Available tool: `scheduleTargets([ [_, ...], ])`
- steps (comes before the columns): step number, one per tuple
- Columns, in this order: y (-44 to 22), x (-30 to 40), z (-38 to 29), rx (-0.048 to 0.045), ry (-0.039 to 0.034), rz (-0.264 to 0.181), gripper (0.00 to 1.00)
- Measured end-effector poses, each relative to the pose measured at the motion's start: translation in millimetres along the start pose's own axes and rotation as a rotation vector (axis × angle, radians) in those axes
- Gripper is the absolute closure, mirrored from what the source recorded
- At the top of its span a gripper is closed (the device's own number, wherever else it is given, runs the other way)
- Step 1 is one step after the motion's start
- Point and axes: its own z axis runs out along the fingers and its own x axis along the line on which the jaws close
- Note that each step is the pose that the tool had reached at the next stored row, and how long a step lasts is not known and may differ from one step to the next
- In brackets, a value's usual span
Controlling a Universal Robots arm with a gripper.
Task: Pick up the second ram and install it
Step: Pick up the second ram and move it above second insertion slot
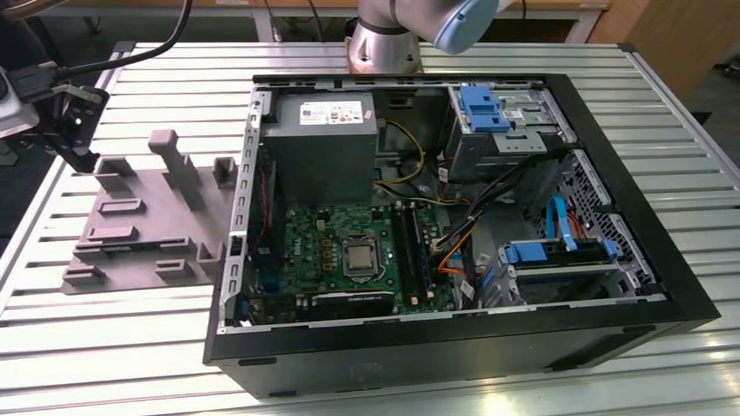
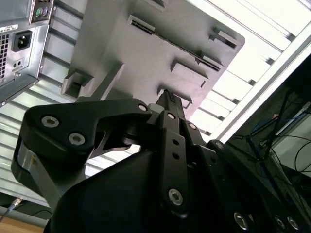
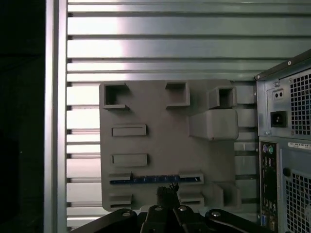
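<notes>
Now the black metal pincer (image 1: 83, 159) points down over a flat grey plastic tray (image 1: 139, 234) with blocky bumps and thin slots. Right at the pincer's tip, in the first wrist view, the second ram (image 3: 146, 180), a long, thin, dark stick with a blue edge, stands on its edge in one slot. The pincer is clenched, with nothing in it. Past the tray, off to the pincer's side, a big open black metal computer case (image 1: 463, 355) sits on a shiny ribbed metal table (image 1: 116, 347).
</notes>
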Motion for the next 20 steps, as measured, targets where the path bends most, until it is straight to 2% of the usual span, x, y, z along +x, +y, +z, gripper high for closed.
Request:
scheduleTargets([
  [12, 0.0, 0.1, 0.4, -0.0031, 0.0062, -0.140, 0.89],
  [20, -0.1, 0.2, 1.7, -0.0060, 0.0123, -0.277, 0.89],
])
